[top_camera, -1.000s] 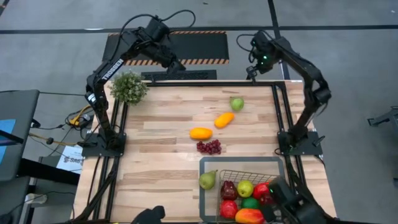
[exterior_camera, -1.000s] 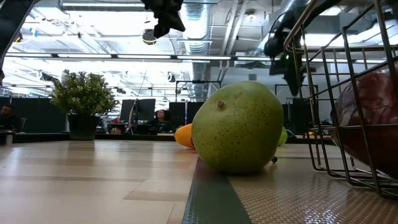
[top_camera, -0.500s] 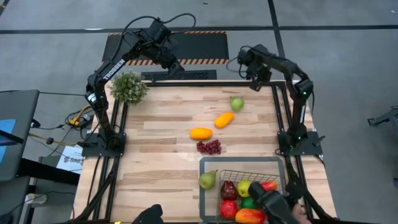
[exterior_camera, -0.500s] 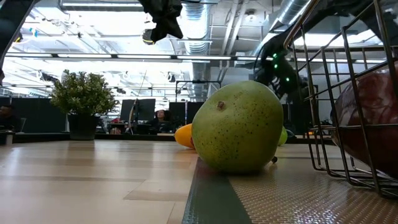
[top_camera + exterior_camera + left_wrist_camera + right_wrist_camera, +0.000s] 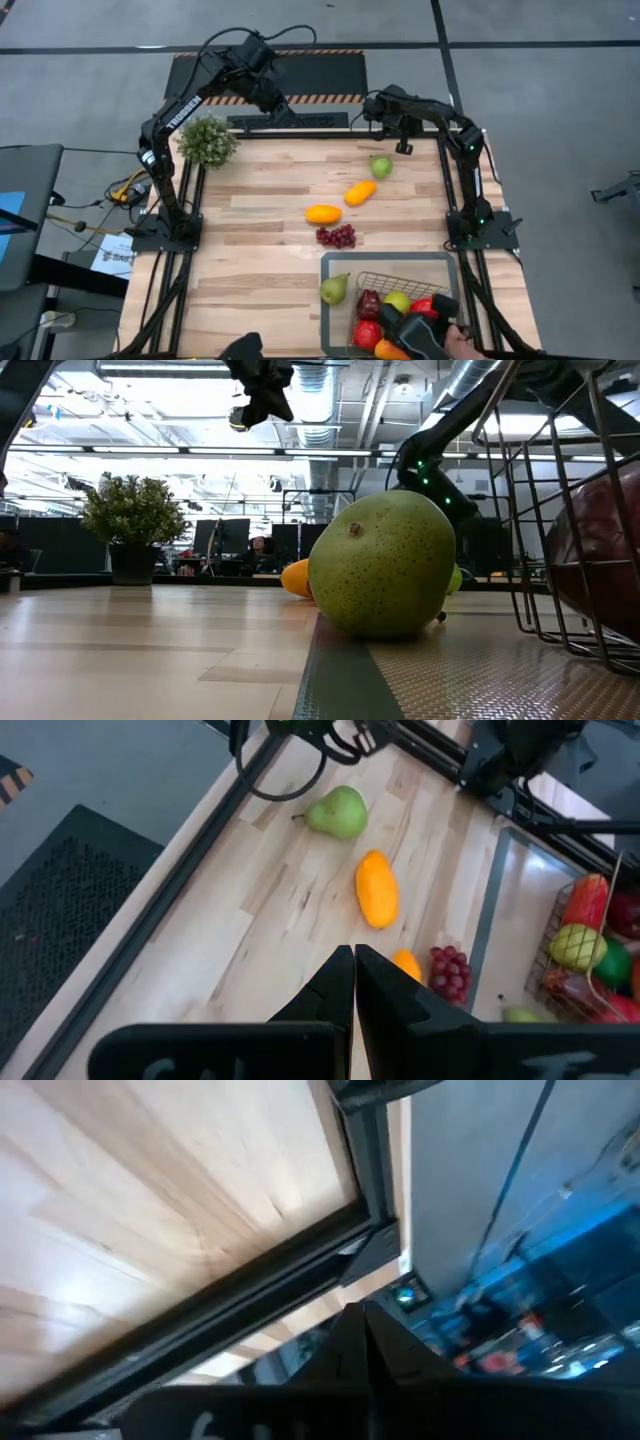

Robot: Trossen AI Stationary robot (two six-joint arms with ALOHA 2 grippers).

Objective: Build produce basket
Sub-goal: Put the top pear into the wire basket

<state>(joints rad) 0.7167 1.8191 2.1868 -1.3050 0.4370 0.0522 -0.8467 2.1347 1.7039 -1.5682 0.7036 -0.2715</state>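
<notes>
Both grippers are held closed and empty above the far edge of the table.

The left gripper is raised beyond the far edge, near the potted plant at the far left corner; the right gripper is seen just past a green pear. Two orange fruits and purple grapes are laid mid-table. The basket is placed at the near right corner, partly filled; another pear rests beside it.

Overhead looks down at a slant — low view, level, shares the pear.
</notes>
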